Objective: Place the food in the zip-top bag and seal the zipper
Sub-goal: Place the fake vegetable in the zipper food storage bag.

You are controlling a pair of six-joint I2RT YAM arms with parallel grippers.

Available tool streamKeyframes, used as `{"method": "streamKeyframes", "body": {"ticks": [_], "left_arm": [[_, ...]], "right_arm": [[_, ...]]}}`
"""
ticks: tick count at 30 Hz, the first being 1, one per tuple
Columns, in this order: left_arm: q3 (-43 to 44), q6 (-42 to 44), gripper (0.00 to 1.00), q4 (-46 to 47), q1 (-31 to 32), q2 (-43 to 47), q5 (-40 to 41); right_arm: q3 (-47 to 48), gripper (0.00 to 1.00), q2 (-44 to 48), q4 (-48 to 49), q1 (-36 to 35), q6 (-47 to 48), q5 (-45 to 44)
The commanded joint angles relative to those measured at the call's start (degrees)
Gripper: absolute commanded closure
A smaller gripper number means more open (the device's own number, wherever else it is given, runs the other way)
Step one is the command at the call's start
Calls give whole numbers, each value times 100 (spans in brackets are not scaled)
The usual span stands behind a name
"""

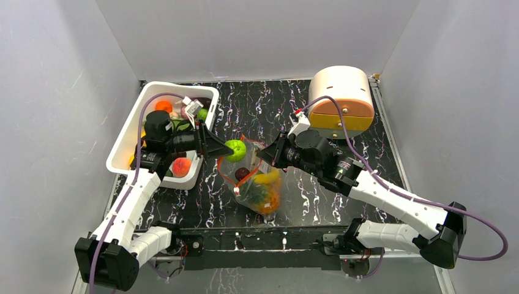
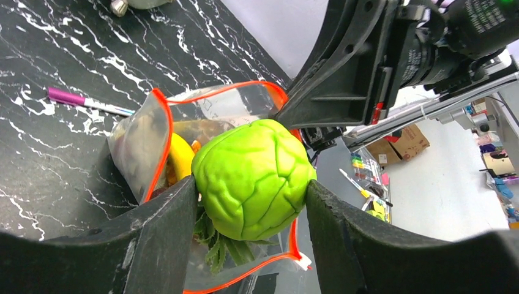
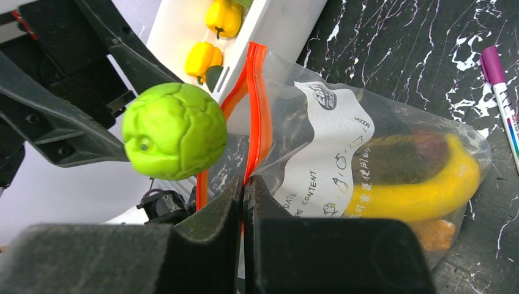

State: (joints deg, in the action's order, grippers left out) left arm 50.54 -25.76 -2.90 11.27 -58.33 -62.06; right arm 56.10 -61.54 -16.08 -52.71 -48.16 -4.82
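Firmly gripped a green toy vegetable (image 2: pixel 251 184) between the fingers of the left gripper (image 1: pixel 221 149), right above the open mouth of the bag (image 3: pixel 367 141). Pinched the orange-red zipper (image 3: pixel 260 104) with the right gripper (image 3: pixel 245 184), jaws pressed together on the strip, that edge held up. Saw a yellow banana (image 3: pixel 428 190) and other pieces inside the bag, resting on the black table (image 1: pixel 245 104) between both arms. Found more toy food (image 1: pixel 181 166) in the white tub (image 1: pixel 125 139) beside the left arm, a purple pen (image 2: pixel 79 101) near the bag.
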Motion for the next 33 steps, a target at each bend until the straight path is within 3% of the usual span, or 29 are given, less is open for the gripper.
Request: {"method": "streamKeyframes", "body": {"ticks": [1,13,18,23,30,33], "left_arm": [[-279,-270,69,360,22,45,-181],[-674,-430,67,688,225,-227,153],[-548,-325,57,542,454,-316,466],[-315,-177,40,217,580,-322,852],[-105,-101,31,122,579,-204,1054],[274,238,24,-341,583,-108,1495]], "right_arm": [[202,100,172,583,15,-28,-100],[102,100,158,765,23,-27,92],[43,100,182,805,16,-34,118],[8,100,211,823,15,0,122],[-157,100,308,983,15,-27,220],[-194,100,433,991,19,-27,177]]}}
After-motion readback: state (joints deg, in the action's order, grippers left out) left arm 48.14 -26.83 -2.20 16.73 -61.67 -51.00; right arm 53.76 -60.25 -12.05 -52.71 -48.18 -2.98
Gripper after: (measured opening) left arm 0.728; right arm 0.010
